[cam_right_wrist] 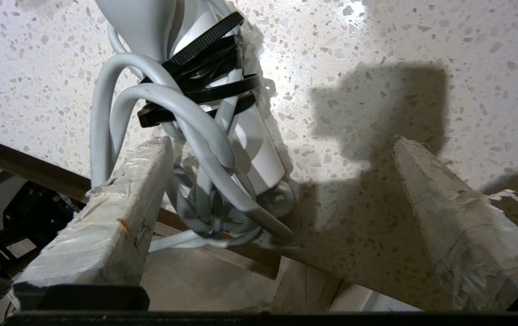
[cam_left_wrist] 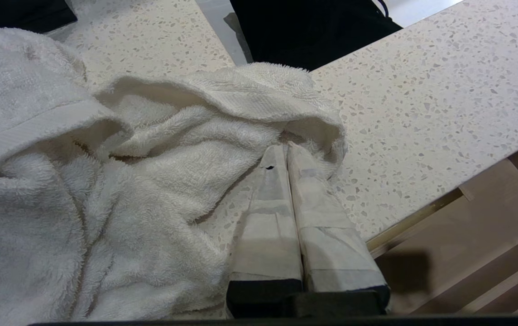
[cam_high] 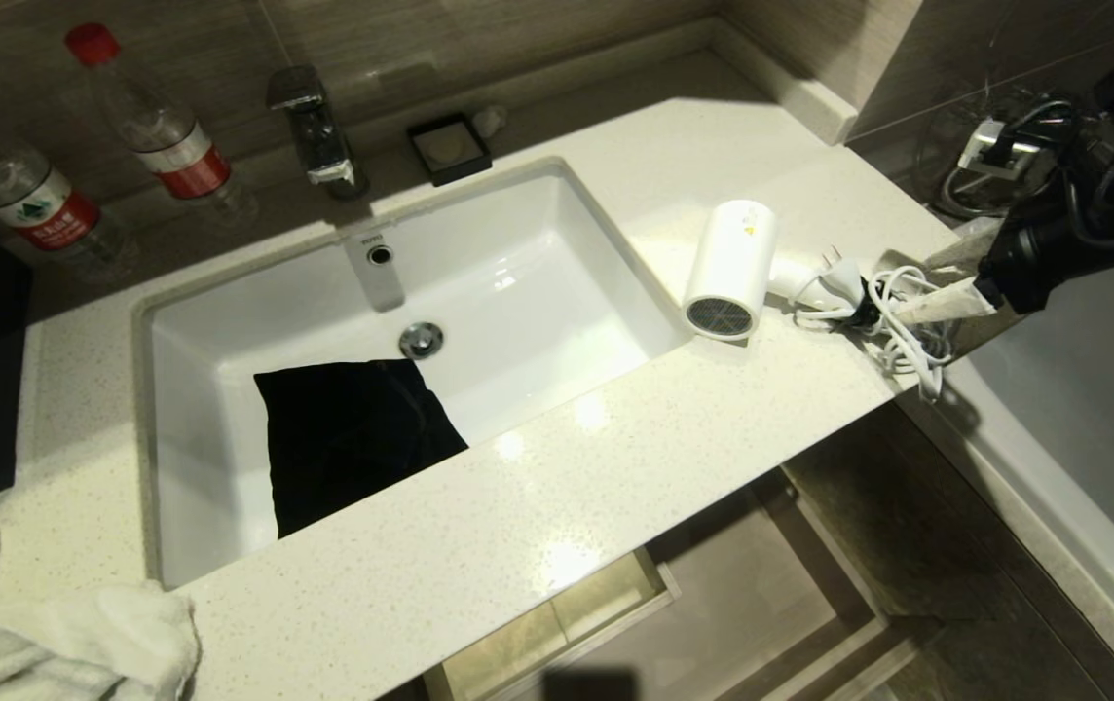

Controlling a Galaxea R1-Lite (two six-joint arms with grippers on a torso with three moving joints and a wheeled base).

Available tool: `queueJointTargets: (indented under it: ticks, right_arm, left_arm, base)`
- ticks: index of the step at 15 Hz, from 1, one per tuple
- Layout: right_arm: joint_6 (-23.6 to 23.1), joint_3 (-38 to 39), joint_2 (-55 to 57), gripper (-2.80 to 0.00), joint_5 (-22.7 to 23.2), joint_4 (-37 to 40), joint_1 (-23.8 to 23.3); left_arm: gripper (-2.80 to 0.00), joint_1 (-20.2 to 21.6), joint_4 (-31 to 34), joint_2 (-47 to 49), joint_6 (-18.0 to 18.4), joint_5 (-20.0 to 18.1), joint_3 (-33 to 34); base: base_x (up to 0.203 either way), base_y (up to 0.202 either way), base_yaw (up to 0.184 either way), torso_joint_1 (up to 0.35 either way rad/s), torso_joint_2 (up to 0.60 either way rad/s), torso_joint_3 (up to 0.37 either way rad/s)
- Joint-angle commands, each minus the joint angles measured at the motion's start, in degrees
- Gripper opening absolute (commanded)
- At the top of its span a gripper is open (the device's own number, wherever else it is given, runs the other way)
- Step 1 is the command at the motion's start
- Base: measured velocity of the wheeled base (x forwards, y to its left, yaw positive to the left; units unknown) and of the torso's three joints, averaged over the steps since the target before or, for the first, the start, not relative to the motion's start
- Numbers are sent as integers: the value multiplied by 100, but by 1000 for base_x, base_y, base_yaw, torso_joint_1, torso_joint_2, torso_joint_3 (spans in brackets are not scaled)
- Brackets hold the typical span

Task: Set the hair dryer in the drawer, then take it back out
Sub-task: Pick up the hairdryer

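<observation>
Status: hair dryer (cam_high: pixel 730 268) lies on its side on the table (cam_high: pixel 538 506), at 3 o'clock of the sink (cam_high: pixel 226 467), grille facing the front edge. Its handle and bundled cord (cam_high: pixel 893 321) trail toward 3 o'clock, with loops hanging just over the table's right corner.

Drawer (cam_high: pixel 557 623) is under the table at 6 o'clock, pulled partly out; the part that shows is bare.

Right claw (cam_high: pixel 946 297) sits at the table's right end, at the dryer's 3 o'clock. In the wrist view it is spread wide and grasping nothing: one finger (cam_right_wrist: pixel 118 217) is right against the cord bundle (cam_right_wrist: pixel 195 136), the other stands well apart over bare table. The black ties around the cord and the handle end lie between them.

Left claw (cam_left_wrist: pixel 288 181) is parked at 8 o'clock above the table with its fingers pressed together, empty, tips held clear of the white towel (cam_left_wrist: pixel 105 181).

Can't tell from this alone which half we're in:
- either nothing is done yet and this is the approach for the first pick,
- or the full cycle is finished and the dryer is back out.

If it's the first, everything is left: grab, place in drawer, retrieve.
</observation>
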Motion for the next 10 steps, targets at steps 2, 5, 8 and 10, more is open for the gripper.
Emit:
queueJointTargets:
  ticks: [2,5,8,10]
  right_arm:
    - [-58,1,-344,0,-9,29,0]
    - [-384,4,-502,0,-411,249,133]
    - [-991,1,-576,0,-1282,297,266]
    - [-1165,2,-570,0,-1901,366,476]
  left_arm:
    - [-280,0,-1,-5,1,0,0]
    - [-280,0,-1,-1,1,0,8]
    - [-280,0,-1,-7,1,0,0]
    - [-280,0,-1,0,1,0,0]
  base:
    - [0,0,0,0,0,0]
    - [0,0,0,0,0,0]
    - [0,0,0,0,0,0]
    - [0,0,0,0,0,0]
